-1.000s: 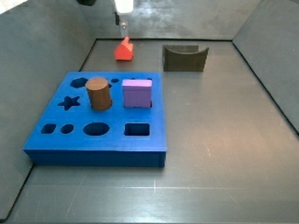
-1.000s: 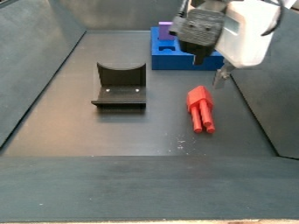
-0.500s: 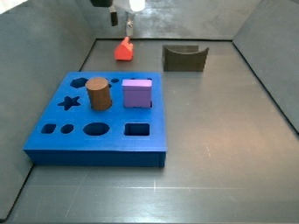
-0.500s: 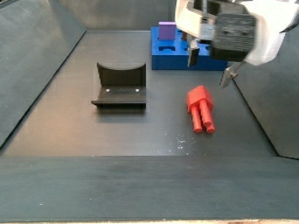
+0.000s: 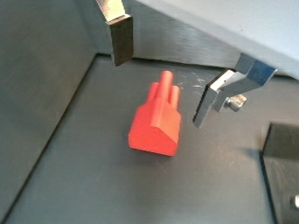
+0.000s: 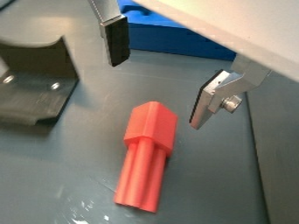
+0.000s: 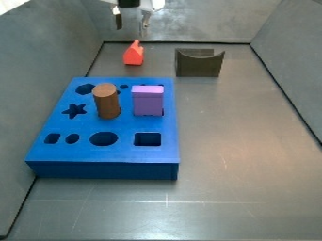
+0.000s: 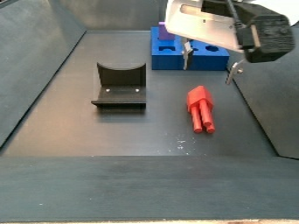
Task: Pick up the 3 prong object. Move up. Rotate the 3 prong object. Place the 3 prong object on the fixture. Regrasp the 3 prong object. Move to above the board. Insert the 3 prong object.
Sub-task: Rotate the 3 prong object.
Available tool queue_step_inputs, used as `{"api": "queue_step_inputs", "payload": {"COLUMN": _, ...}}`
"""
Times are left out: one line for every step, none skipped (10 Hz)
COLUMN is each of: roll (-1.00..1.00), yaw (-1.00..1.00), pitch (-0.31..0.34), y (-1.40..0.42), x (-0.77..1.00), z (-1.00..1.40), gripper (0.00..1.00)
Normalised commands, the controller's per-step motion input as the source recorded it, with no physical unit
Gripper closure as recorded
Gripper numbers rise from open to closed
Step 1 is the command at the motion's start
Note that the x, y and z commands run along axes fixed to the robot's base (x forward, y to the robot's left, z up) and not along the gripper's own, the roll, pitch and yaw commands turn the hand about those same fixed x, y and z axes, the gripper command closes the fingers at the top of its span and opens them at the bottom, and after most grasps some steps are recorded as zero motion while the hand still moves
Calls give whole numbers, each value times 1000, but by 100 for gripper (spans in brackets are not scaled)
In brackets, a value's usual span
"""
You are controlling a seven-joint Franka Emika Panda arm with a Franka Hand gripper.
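While the small red plastic 3 prong object [image 5: 158,122] lay flat on the dark floor near the dark notched fixture [image 6: 33,80], the gripper [image 6: 160,72] hung above it, silver-plate fingers [image 5: 119,38] spread wide and empty, the large blue board [image 7: 108,132] behind.

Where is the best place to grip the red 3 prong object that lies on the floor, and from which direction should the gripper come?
Probably from straight above, across the wide body of the 3 prong object, not the thin prongs. It lies flat, its long flanks free. The open gripper hangs over it, one finger to each side, not yet aligned with those flanks.
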Motion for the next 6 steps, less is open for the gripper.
{"api": "queue_step_inputs", "payload": {"roll": 5, "yaw": 1000, "pitch": -16, "y": 4, "x": 32, "z": -40, "gripper": 0}}
{"api": "queue_step_inputs", "payload": {"roll": 6, "yaw": 1000, "pitch": -18, "y": 4, "x": 32, "z": -40, "gripper": 0}}
{"api": "queue_step_inputs", "payload": {"roll": 7, "yaw": 1000, "pitch": -22, "y": 4, "x": 32, "z": -40, "gripper": 0}}
{"api": "queue_step_inputs", "payload": {"roll": 8, "yaw": 1000, "pitch": -25, "y": 4, "x": 32, "z": -40, "gripper": 0}}
{"api": "queue_step_inputs", "payload": {"roll": 10, "yaw": 1000, "pitch": -33, "y": 4, "x": 32, "z": -40, "gripper": 0}}
{"api": "queue_step_inputs", "payload": {"roll": 12, "yaw": 904, "pitch": -37, "y": 4, "x": 31, "z": -41, "gripper": 0}}
